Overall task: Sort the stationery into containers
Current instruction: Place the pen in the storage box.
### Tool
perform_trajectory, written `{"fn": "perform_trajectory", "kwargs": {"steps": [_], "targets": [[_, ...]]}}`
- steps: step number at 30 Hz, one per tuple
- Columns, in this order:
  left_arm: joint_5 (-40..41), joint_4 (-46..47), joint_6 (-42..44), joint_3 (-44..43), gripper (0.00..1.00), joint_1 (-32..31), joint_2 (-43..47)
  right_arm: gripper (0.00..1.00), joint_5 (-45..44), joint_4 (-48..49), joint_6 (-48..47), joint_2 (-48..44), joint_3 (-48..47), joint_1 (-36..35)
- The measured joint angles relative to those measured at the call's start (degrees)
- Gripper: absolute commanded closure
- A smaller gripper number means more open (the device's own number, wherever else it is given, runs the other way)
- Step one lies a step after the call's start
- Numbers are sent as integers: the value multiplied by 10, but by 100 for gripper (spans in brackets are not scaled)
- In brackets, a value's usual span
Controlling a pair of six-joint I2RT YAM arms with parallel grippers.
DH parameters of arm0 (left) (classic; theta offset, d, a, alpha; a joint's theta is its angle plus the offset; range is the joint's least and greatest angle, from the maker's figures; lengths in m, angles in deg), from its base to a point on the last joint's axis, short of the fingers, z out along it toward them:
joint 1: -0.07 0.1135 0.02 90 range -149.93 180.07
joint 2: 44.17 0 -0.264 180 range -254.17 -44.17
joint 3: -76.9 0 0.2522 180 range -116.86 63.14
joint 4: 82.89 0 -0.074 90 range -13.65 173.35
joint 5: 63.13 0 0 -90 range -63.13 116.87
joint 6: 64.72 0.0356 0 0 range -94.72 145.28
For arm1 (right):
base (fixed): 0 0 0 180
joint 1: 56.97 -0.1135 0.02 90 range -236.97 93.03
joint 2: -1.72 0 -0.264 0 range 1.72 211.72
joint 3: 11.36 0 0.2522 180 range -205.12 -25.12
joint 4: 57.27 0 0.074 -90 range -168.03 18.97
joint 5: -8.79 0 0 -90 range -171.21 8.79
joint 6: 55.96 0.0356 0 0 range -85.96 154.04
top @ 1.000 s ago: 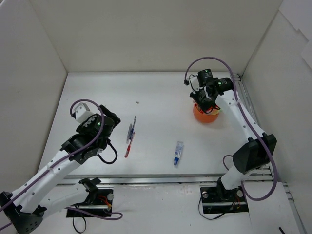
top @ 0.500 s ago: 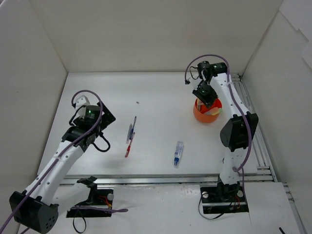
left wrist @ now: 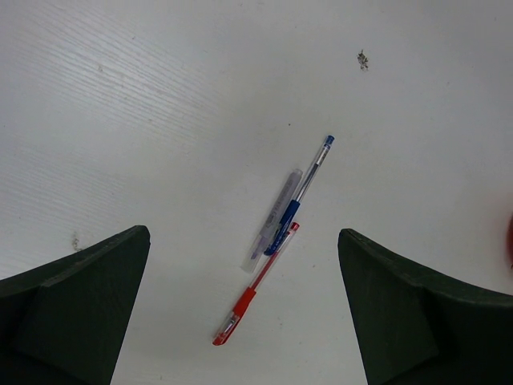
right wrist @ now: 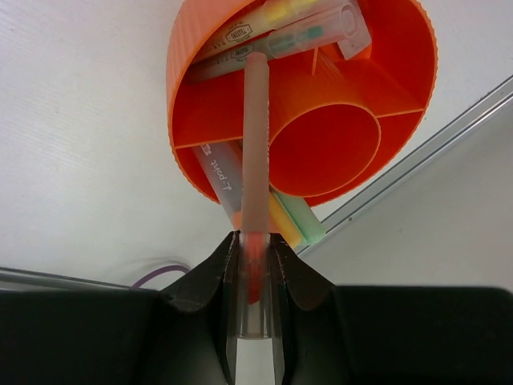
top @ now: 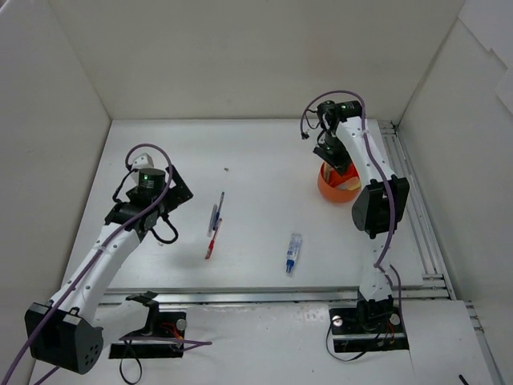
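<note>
The orange cup (top: 343, 189) (right wrist: 183, 76) stands at the right of the table, with yellow, green and grey markers (right wrist: 276, 36) in its divided sections. My right gripper (top: 333, 155) (right wrist: 255, 241) hangs just over it, shut on a pale pinkish pen (right wrist: 256, 136) whose far end reaches into the cup. A blue pen (left wrist: 300, 195) (top: 218, 207), a clear grey one (left wrist: 272, 210) and a red pen (left wrist: 252, 290) (top: 211, 243) lie together mid-table. A blue-capped clear one (top: 292, 253) lies further right. My left gripper (top: 176, 192) (left wrist: 243, 233) is open, above and left of the three pens.
A metal rail (top: 410, 188) (right wrist: 417, 152) runs along the table's right edge close behind the cup. White walls (top: 64, 120) enclose the table on three sides. A small dark speck (top: 226, 169) (left wrist: 362, 58) sits beyond the pens.
The right arm has folded upright, its elbow swinging in towards the cup while the gripper stays above it with the pen. The left arm has come down a little.
</note>
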Motion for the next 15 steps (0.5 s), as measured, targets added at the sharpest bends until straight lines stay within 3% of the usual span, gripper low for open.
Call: {"fn": "perform_trajectory", "kwargs": {"steps": [9,15], "targets": [[-12,5,9,9,0,14,0,100,-14,-10,0,37,-27,-7],[-12,4,9,10,0,20,0,90,-29,-3,-1,74,-43,-20]]}}
